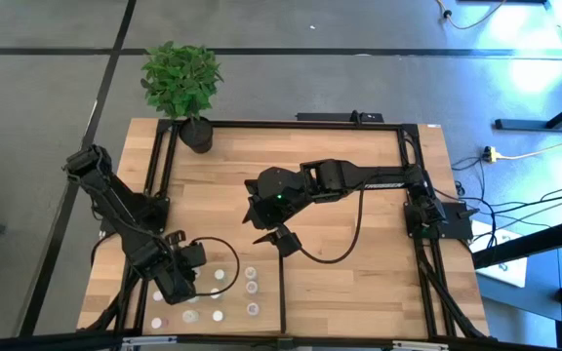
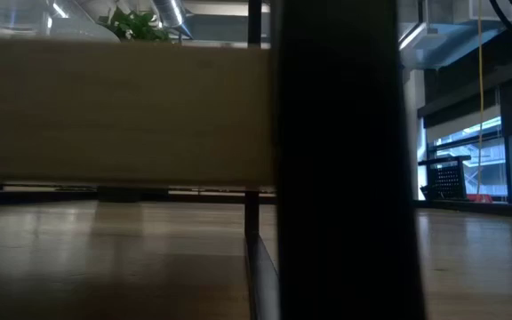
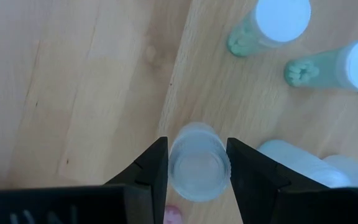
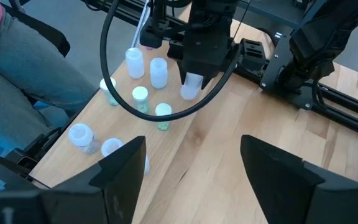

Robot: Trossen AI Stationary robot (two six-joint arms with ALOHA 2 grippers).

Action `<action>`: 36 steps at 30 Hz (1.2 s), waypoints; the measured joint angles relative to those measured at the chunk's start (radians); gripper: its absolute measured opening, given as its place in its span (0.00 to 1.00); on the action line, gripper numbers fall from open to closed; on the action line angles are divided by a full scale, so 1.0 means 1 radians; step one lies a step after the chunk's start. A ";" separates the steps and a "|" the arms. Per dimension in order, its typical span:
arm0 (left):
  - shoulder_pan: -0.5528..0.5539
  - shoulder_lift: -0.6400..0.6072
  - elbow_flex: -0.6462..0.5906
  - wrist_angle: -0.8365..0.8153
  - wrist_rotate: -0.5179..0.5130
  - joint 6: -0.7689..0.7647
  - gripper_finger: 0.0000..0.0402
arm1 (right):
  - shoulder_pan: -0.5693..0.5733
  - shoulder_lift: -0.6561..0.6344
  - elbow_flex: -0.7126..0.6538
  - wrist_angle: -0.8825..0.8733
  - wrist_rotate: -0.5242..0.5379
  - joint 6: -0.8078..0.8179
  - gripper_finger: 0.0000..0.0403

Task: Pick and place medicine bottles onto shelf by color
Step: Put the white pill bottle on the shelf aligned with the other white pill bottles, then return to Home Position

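The left tool point(image 3: 197, 163) is clamped on 1 clear medicine bottle point(image 3: 197, 168) at the shelf's point(image 1: 261, 185) 7 o'clock corner. About 10 other bottles point(image 1: 252, 287) stand nearby, seemingly sorted in rows by color. The right tool point(image 1: 273, 237) hangs mid-tabletop, fingers apart, empty.

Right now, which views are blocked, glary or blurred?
Low view: mostly blocked by a dark upright and a pale panel close to the lens. High view: window glare at the upper right. Left wrist view: the clear bottle between the left gripper's fingers is soft, with bright caps.
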 joint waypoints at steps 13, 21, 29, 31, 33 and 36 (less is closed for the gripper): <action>0.001 0.000 0.000 0.007 0.000 0.000 0.39 | 0.000 0.000 0.000 0.003 0.000 0.000 0.66; 0.001 0.000 0.000 0.007 0.000 -0.001 0.52 | 0.000 0.000 0.000 0.003 0.000 0.000 0.66; 0.001 -0.002 0.000 -0.004 0.000 -0.001 0.60 | 0.000 0.000 0.000 0.003 0.000 0.000 0.66; 0.001 -0.012 0.000 -0.004 -0.001 -0.002 0.59 | 0.000 0.000 0.000 0.003 0.000 0.000 0.66; 0.001 -0.026 0.000 0.000 -0.001 -0.002 0.58 | 0.000 0.000 0.000 0.003 0.000 0.000 0.66; 0.001 -0.046 0.002 -0.001 -0.010 -0.001 0.57 | 0.000 0.000 0.000 0.003 0.000 0.000 0.66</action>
